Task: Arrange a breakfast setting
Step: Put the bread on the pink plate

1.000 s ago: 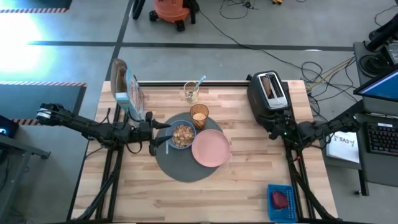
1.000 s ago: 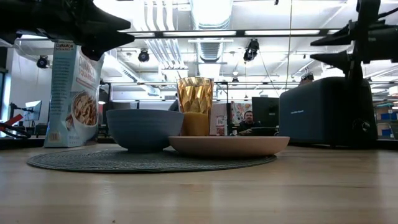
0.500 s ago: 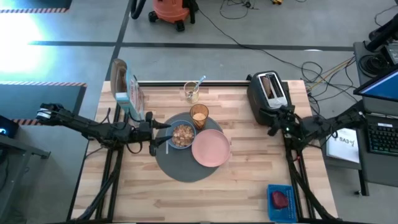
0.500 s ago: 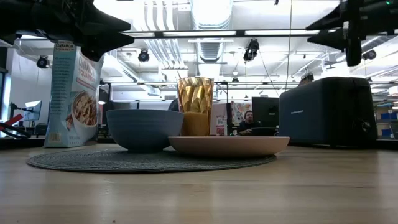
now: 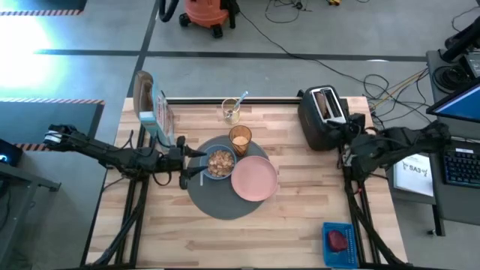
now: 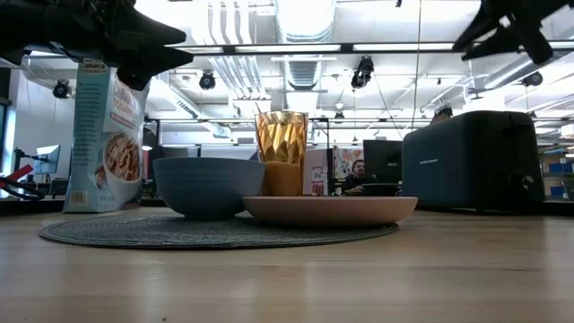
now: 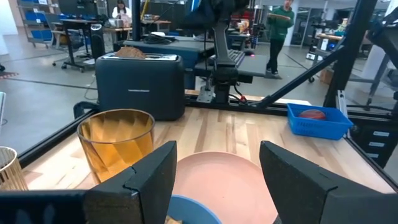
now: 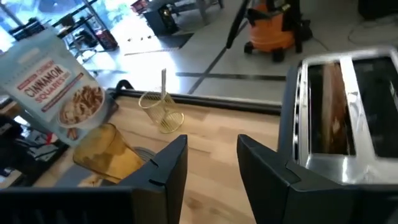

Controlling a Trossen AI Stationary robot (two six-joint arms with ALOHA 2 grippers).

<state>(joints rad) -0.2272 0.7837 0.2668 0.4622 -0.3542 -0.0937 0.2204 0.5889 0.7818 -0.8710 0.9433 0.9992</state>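
Note:
The dark-grey mat (image 5: 219, 201) lies mid-table and bears the blue bowl (image 5: 220, 162), the pink plate (image 5: 253, 180) and the amber tumbler (image 5: 240, 139). The light-blue spoon (image 5: 241, 97) stands in a clear glass (image 5: 230, 112) behind them. The brown toast slice (image 8: 332, 106) stands in a slot of the black toaster (image 5: 322, 118). The red food piece (image 5: 338, 240) lies in a blue tray. My left gripper (image 7: 217, 180) is open and empty, held above the mat's left edge beside the bowl. My right gripper (image 8: 211, 168) is open and empty, held high by the toaster's right side.
A cereal box (image 5: 153, 109) stands at the far left of the table. The blue tray (image 5: 339, 241) sits at the near right corner. Bare wood shows along the near edge. People and desks show in the room beyond the table.
My right gripper has risen and gone toward the table's far edge, from in front of the toaster to a place high beside it. It stays open.

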